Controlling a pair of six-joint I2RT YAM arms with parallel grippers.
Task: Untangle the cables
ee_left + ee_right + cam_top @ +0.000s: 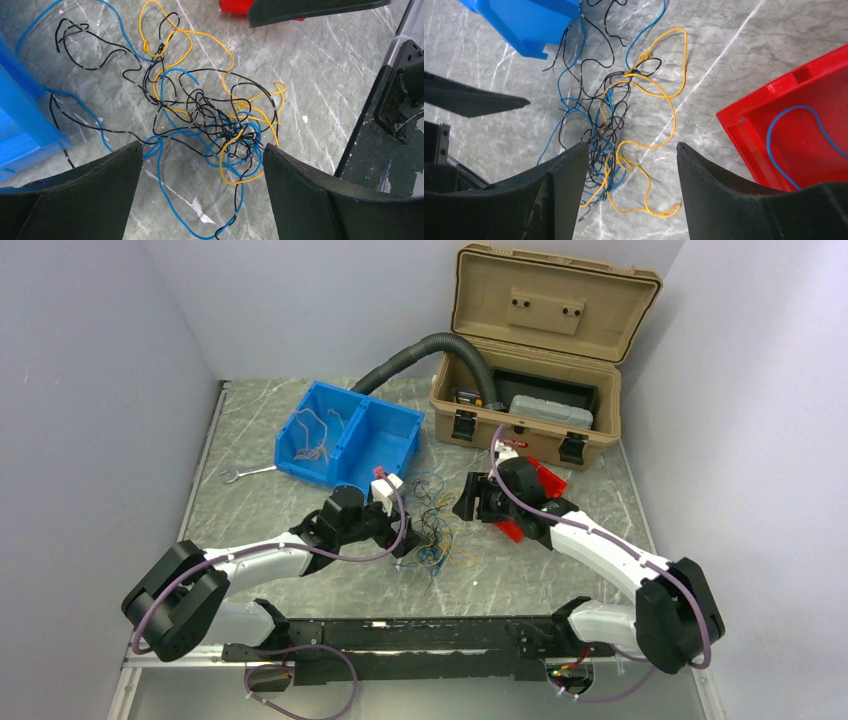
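Jaws stand apart on left arm (pixel 260 560) and right arm (pixel 600 540), flanking one tangle of cables (pixel 432 530).

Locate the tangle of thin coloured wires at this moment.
In the top view the tangle of wires lies on the table near its middle, by the blue bin's near right corner and left of the red tray.

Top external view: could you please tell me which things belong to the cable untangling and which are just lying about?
For the job: tangled cables, left gripper, right gripper, probably the blue bin and red tray.
Lying about: wrench, tan case, black hose.
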